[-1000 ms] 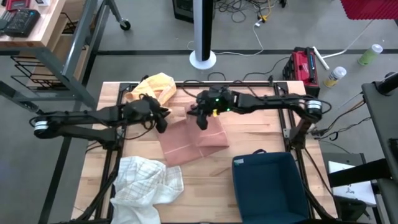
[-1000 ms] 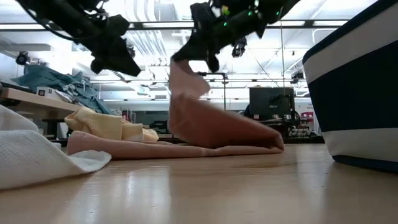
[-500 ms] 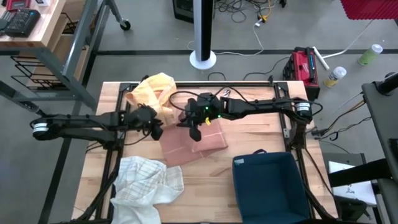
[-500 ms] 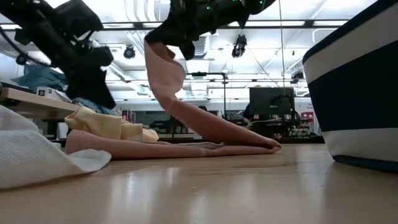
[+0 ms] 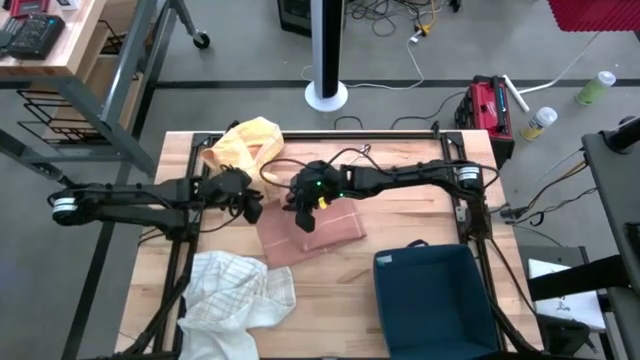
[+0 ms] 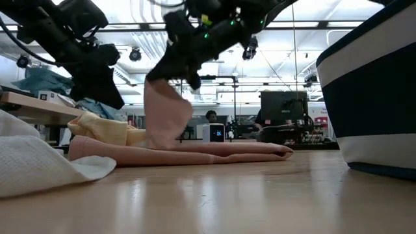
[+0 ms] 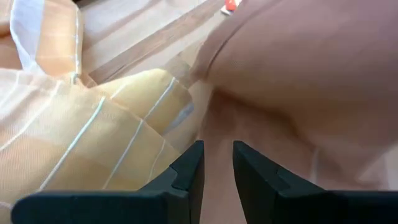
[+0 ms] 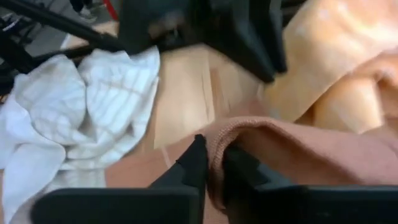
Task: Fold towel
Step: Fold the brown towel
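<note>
Towel [image 8: 292, 149] edge between right fingers [image 8: 196, 163]

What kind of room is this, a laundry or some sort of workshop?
Most likely a robotics lab or workshop. A wooden table stands on a bare concrete floor strewn with cables, a red toolbox sits beside it, and monitors and ceiling lights fill the open room behind.

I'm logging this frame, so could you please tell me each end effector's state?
Left end effector: slightly open, holding nothing.
Right end effector: closed on the pink towel.
</note>
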{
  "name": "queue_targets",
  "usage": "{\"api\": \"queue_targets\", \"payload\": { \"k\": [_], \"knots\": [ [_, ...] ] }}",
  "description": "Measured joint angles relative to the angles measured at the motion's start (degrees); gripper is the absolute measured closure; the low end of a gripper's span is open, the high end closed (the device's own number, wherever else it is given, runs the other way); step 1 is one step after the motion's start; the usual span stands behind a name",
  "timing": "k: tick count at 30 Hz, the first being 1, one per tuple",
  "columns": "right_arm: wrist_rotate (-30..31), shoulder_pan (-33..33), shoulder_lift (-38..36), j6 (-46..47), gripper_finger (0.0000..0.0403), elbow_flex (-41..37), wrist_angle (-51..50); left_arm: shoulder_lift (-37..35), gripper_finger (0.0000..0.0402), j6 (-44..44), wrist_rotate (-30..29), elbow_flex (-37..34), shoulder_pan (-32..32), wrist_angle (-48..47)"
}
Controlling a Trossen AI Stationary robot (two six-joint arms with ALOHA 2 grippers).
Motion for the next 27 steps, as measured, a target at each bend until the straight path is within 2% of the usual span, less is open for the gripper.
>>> {"api": "queue_targets", "payload": {
  "k": [5,8,11,13,22,25,27],
  "knots": [
    [-1.19,-0.04,1.67,0.73,0.0296,1.97,-1.35,-0.02,0.0326,-0.04,0.0,0.64,-0.02,0.12],
    [-5.14,0.01,1.89,-1.62,0.0246,3.03,-1.78,0.04,0.0326,-0.69,0.0,0.63,-0.02,0.68],
    [-12.39,0.4,1.91,-4.77,0.0207,3.64,-2.77,0.29,0.0326,-1.39,0.0,0.62,-0.02,1.0],
    [-13.37,0.64,1.87,-5.54,0.0188,3.81,-2.72,0.42,0.0326,-1.59,0.0,0.62,-0.02,1.43],
    [-8.05,-1.04,2.65,-1.27,0.0162,4.4,-6.04,0.65,0.0326,-1.08,-0.03,0.62,-0.02,6.53],
    [-7.95,-1.16,4.29,0.28,0.0165,5.54,-7.63,0.93,0.0326,-1.02,-0.13,0.62,-0.02,8.61],
    [-10.65,-1.16,5.38,-0.75,0.0166,5.9,-7.74,1.5,0.0326,-1.11,-0.64,0.62,-0.02,10.32]
  ]
}}
